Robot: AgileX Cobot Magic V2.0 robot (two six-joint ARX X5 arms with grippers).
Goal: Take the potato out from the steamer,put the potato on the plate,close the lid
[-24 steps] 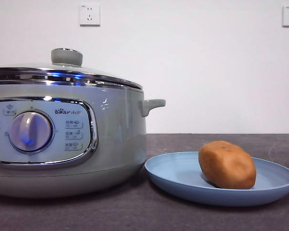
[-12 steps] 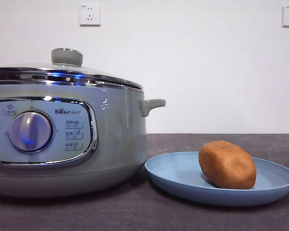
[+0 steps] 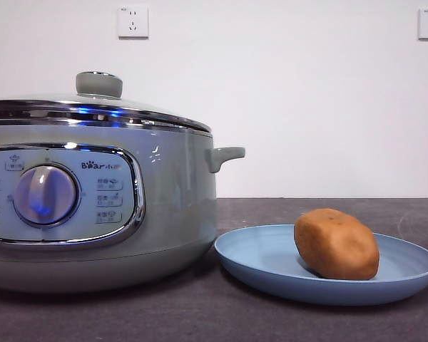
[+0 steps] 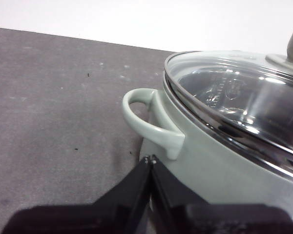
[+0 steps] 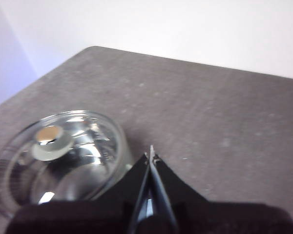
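Observation:
The orange-brown potato (image 3: 337,244) lies on the light-blue plate (image 3: 264,263) at the right of the front view. The pale grey-green steamer (image 3: 164,199) stands at the left with the glass lid (image 3: 98,107) seated on its chrome rim. The lid also shows in the left wrist view (image 4: 244,97) and the right wrist view (image 5: 58,156). My left gripper (image 4: 150,159) is shut and empty, beside the steamer's side handle (image 4: 146,119). My right gripper (image 5: 151,155) is shut and empty, above the table next to the lid. Neither gripper shows in the front view.
Dark grey table (image 3: 200,313) with a white wall behind and two wall sockets (image 3: 133,21). The steamer's other handle (image 3: 225,155) sticks out toward the plate. The table's far edge shows in the right wrist view (image 5: 185,61).

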